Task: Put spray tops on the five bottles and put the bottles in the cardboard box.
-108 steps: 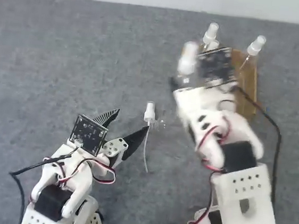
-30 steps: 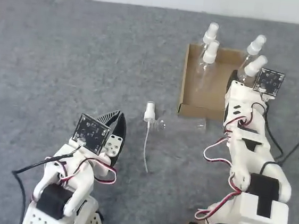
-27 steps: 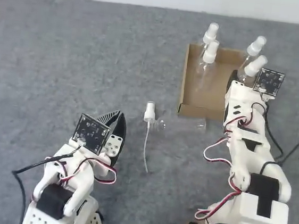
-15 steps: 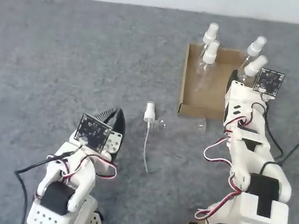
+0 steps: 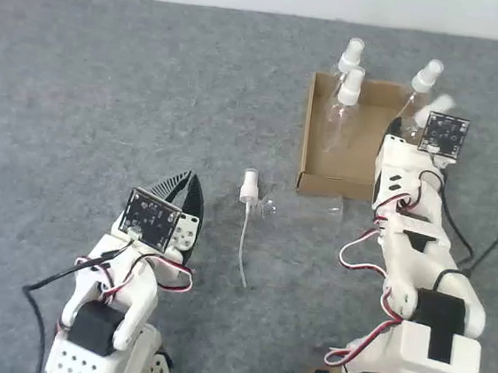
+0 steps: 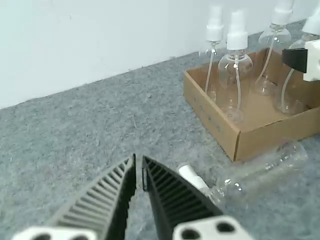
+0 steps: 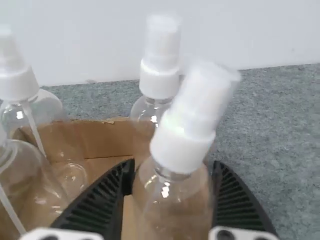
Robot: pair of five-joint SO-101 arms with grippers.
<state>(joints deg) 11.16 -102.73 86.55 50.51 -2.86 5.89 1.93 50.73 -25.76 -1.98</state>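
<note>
Bottles (image 5: 338,116), four capped, were stood in the cardboard box (image 5: 321,182) toward the table's (image 5: 107,91) far right corner; the fifth bottle (image 5: 304,210) was laid beside its near wall, spray top (image 5: 249,186) unfitted. Light, slick plastic was judged best gripped mid-body. Left tool (image 6: 139,159) was nearly closed, empty; right tool (image 7: 172,167) was spread around one boxed bottle (image 7: 172,205).
</note>
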